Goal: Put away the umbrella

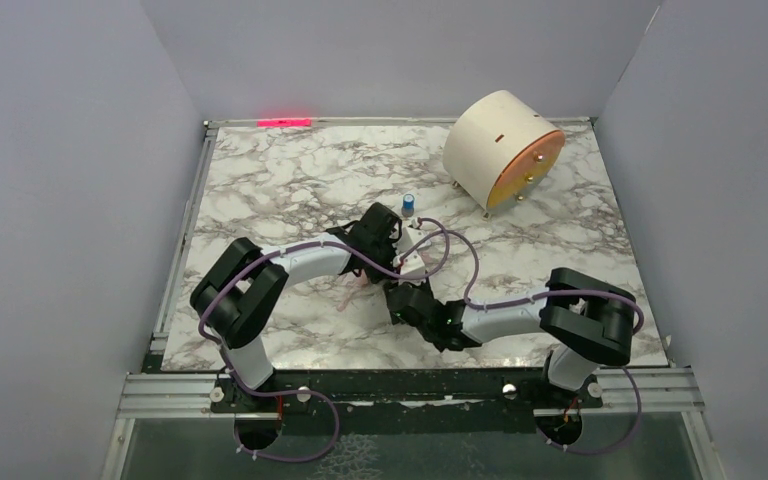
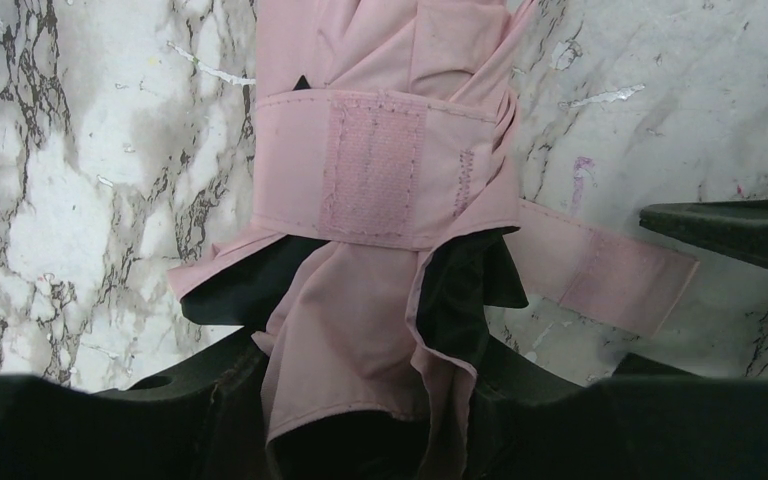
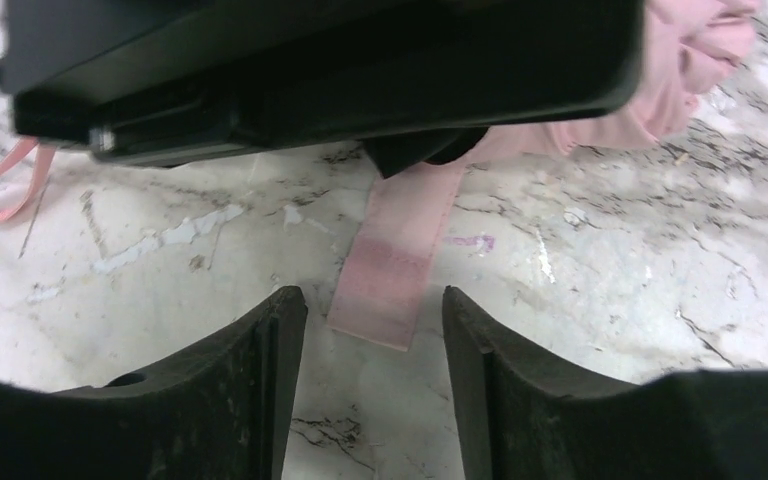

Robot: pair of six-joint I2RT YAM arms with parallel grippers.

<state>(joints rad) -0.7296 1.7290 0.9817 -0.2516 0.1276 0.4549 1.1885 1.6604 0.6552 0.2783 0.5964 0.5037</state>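
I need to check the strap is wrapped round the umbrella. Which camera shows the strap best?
The left wrist view: the strap bands the umbrella there, fuzzy patch showing, tail loose. Right wrist shows only the tail; from the top it is too small to make out.

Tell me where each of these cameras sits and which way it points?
Top external: above and behind, looking down on the table, drum, left arm and right arm.
Left wrist: facing down past the left gripper, clamped on the umbrella.
Right wrist: low over the table, right gripper open astride the strap.
Both wrist views share the strap.
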